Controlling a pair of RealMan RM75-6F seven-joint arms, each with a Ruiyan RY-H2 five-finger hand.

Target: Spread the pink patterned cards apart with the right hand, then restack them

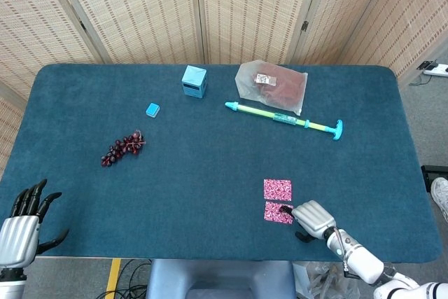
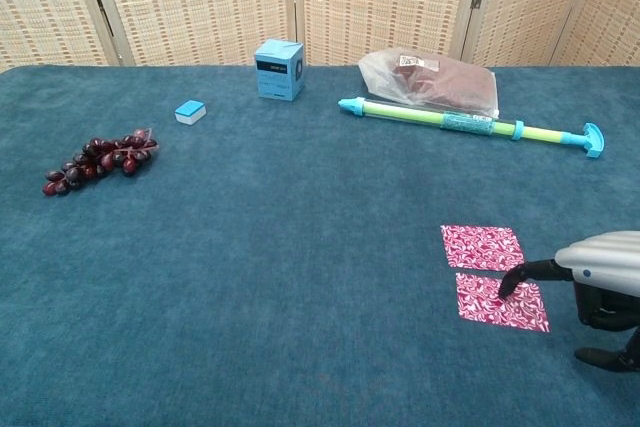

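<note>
Wicker screens stand behind a blue-carpeted table (image 1: 210, 166). At seven o'clock the left hand (image 1: 24, 225) waits, fingers spread, holding nothing. Grapes (image 2: 95, 160) lie at nine, a small blue block (image 2: 190, 112) and blue box (image 2: 279, 69) toward eleven. A clear bag (image 2: 432, 79) holds something dark red, a syringe-like toy (image 2: 470, 124) beside it. At five, two pink patterned cards (image 2: 488, 269) lie just apart; the right hand (image 2: 600, 282) presses one fingertip (image 2: 505, 289) on the nearer card, other fingers curled.

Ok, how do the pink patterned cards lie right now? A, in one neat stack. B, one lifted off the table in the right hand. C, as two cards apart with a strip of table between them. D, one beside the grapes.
C: the far card and near card lie flat with blue table showing between them, and a finger of the right hand touches the near one.
</note>
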